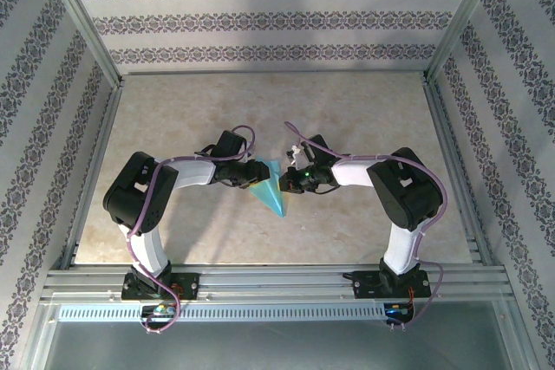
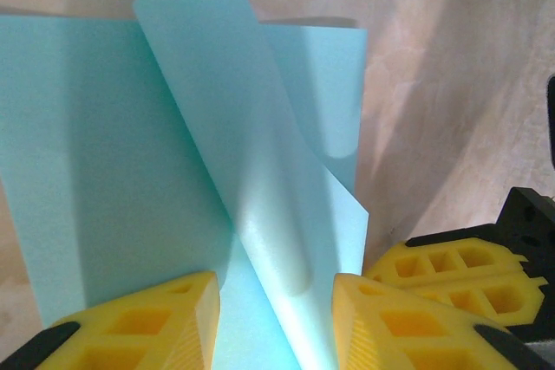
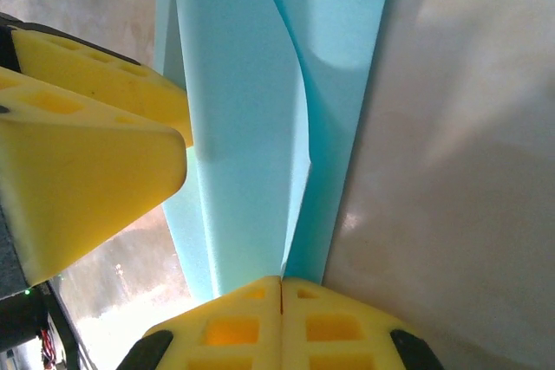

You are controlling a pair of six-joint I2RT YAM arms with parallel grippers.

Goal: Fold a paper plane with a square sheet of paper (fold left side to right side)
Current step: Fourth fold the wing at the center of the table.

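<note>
The square sheet of paper (image 1: 271, 191) lies mid-table as a creased cyan shape with its point toward the near edge. My left gripper (image 1: 249, 172) reaches it from the left. In the left wrist view the left gripper (image 2: 276, 282) is open and a raised flap of the paper (image 2: 217, 127) stands between its yellow fingers. My right gripper (image 1: 291, 180) comes in from the right. In the right wrist view the right gripper (image 3: 282, 282) has its fingers pressed together, and a lifted fold edge of the paper (image 3: 247, 127) runs into the seam between them.
The beige marbled tabletop (image 1: 364, 127) is framed by aluminium rails (image 1: 277, 282) at the near edge and patterned walls (image 1: 260, 19) on three sides. The left gripper's fingers (image 3: 87, 162) sit close beside the right gripper.
</note>
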